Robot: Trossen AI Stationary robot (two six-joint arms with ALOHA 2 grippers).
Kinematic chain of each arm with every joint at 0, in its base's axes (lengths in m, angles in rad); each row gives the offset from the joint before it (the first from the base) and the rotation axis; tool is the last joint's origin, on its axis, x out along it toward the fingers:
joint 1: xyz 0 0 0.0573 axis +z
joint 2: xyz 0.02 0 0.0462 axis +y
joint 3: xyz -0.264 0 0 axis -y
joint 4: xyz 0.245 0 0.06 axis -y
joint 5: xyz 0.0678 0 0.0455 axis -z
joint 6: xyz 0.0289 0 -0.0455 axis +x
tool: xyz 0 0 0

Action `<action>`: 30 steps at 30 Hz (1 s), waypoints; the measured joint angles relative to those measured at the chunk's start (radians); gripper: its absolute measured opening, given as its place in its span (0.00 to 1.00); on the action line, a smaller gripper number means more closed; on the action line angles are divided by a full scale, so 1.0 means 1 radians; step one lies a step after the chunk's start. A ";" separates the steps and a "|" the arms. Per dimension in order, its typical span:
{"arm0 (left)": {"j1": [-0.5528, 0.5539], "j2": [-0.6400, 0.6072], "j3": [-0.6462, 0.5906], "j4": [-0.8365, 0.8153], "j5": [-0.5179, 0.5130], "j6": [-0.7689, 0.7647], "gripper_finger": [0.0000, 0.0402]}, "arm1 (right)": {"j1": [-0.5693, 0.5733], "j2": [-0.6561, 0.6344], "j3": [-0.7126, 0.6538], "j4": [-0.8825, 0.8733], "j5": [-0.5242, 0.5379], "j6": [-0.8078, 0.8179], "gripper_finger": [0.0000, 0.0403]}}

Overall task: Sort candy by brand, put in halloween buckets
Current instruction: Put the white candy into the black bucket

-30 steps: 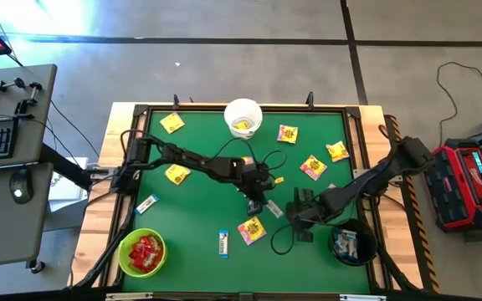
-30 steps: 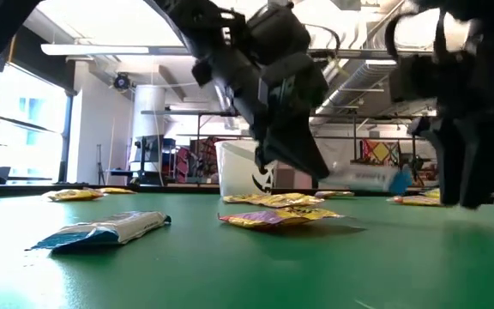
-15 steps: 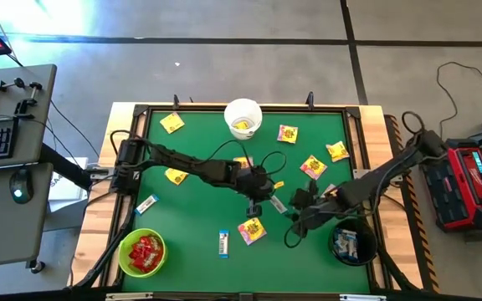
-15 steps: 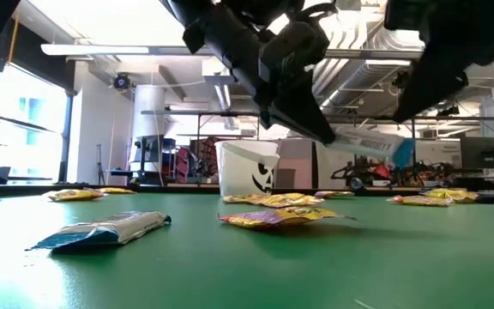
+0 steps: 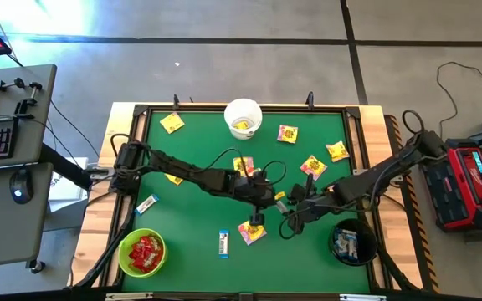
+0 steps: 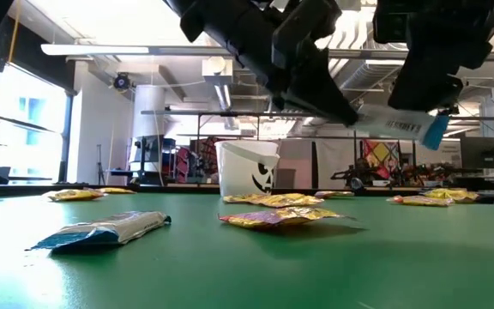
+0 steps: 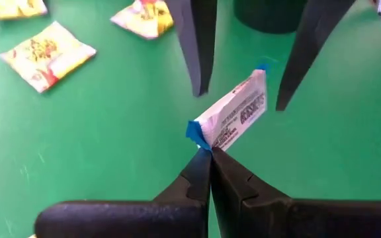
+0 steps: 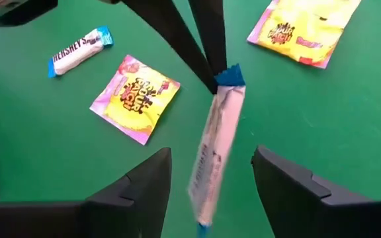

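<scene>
Your left pincer [image 7: 210, 153] is clamped on only the crimped tip of the white-and-blue bar [image 7: 233, 118]. Your right pincer [image 8: 210, 175] stands apart around it. Release before that one closes and the bar drops to the table [image 5: 199, 221].

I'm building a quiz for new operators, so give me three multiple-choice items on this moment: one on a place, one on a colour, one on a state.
1. Where is the white-and-blue bar that the arms are handling?
A. lying on the green table
B. in the air between the two claws
C. inside the white bucket

2. What colour is the bucket holding the red packets?
A. lime green
B. white
C. black

3. How does the right claw stand?
A. shut on a yellow packet
B. shut on nothing
C. open on either side of the bar

Answers:
1. B: the left claw pinches the bar's blue end above the table.
2. A: the red packets fill the lime green bucket in the high view.
3. C: the right wrist view shows its fingers apart with the bar hanging between them.
</scene>
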State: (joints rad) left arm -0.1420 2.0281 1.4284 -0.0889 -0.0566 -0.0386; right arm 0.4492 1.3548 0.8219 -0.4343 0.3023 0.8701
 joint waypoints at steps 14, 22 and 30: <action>-0.026 -0.008 0.000 0.078 -0.006 0.024 0.00 | 0.000 0.000 0.000 0.029 -0.018 0.011 0.06; -0.026 -0.018 0.000 0.062 -0.006 0.026 0.06 | 0.000 -0.002 0.002 0.026 -0.055 -0.003 0.06; -0.029 -0.033 0.000 0.054 -0.012 0.044 0.27 | 0.033 -0.050 0.061 -0.122 -0.079 0.015 0.03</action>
State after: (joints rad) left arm -0.1715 1.9947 1.4288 -0.0351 -0.0688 0.0050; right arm 0.4826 1.3046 0.8826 -0.5565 0.2230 0.8849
